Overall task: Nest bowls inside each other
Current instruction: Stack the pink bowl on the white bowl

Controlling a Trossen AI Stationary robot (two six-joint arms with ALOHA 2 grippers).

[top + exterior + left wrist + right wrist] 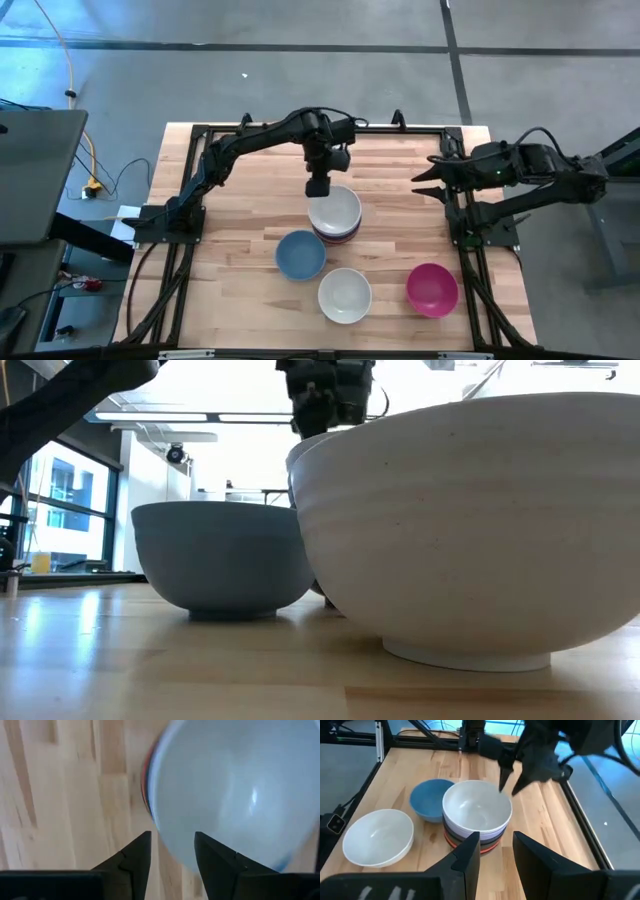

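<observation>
Loose white bowl [345, 295]: we are finding it nearest the front edge of the table [230, 300], standing alone, upright, mouth up. In the low view it is filling much of the right half of the frame.

Magenta bowl [432, 289]: sitting beside the white one toward the right arm's side, also single and apart from everything.

Blue bowl [300, 254]: resting a little farther back, just beside the stack on the left arm's side; we cannot tell whether the rims are touching.

Stack [334, 215]: several bowls nested at mid-table, a white one on top, dark and reddish rims showing underneath. Round things, so no long axis is mattering for the grasp.

Left gripper [318, 186]: hanging at the far rim of the stack's top bowl, pointing down. Jaws are standing apart with nothing between them; in the left wrist view the rim is lying just ahead of the fingertips, not inside the gap.

Right gripper [425, 182]: parked far back at its own edge of the table, well apart from all bowls, jaws apart and empty.

Deciding relation: we are judging the blue bowl the nearest loose one to the left gripper, lying toward the front and slightly to the left arm's side of its jaws. The magenta bowl is lying nearer the right arm.

Risk: a rim grasp on the blue bowl so close to the stack could be nudging the stack.
</observation>
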